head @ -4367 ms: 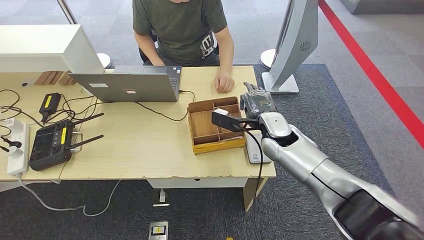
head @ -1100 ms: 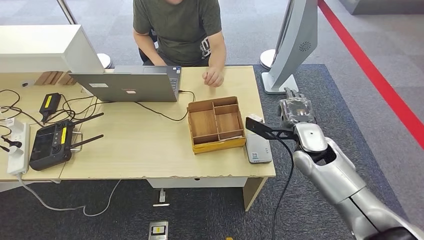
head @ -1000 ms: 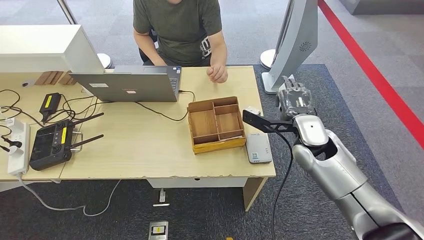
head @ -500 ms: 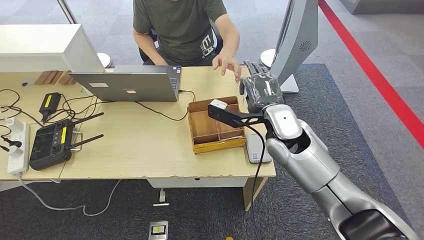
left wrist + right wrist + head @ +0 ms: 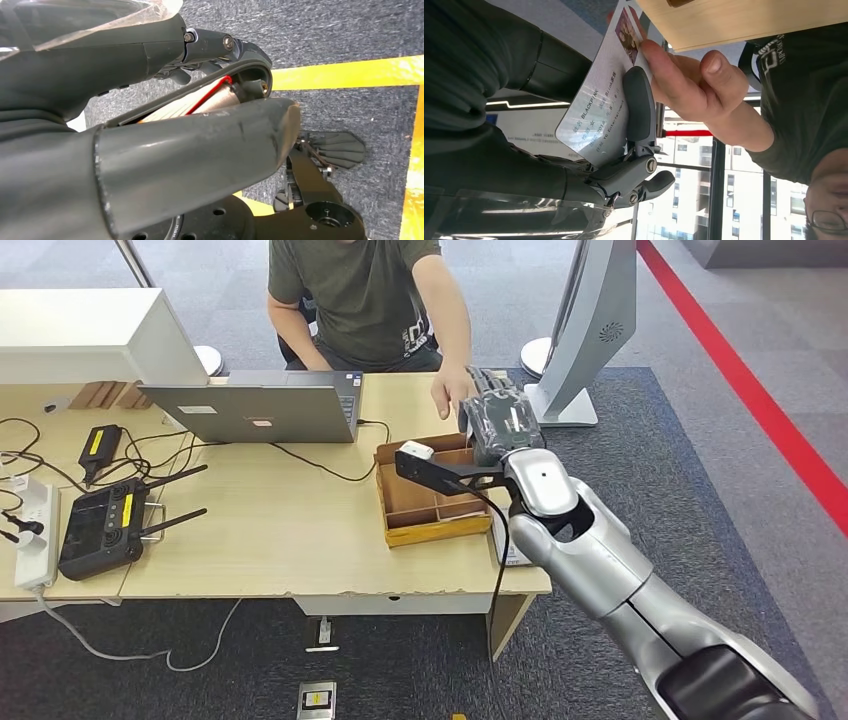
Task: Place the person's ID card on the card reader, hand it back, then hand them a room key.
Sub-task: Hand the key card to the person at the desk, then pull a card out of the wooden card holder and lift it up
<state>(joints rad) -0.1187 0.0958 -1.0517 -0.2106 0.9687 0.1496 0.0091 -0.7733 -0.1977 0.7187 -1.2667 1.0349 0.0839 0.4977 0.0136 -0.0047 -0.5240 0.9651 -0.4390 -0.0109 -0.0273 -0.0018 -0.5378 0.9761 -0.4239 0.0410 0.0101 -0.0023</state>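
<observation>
Black remote controller (image 5: 103, 525) with two antennas lies at the left end of the wooden desk (image 5: 270, 540), beside a white power strip (image 5: 30, 530); farther along stands a grey laptop (image 5: 255, 410), its cable trailing toward the wooden divided tray (image 5: 430, 502); just right of the tray the grey card reader (image 5: 508, 548) lies flat, mostly hidden under the silver right arm; the right hand (image 5: 500, 420) reaches over the desk's far right corner toward the person (image 5: 365, 295) in a dark green shirt; in the right wrist view the right hand (image 5: 589, 140) pins the ID card (image 5: 601, 100) between thumb and fingers, the card's far end with the photo pinched by the person's hand (image 5: 684, 85), so both hold it at once above the desk edge; the left hand (image 5: 150, 140) hangs over grey carpet with yellow lines, and whether its fingers are spread or curled I cannot tell.
</observation>
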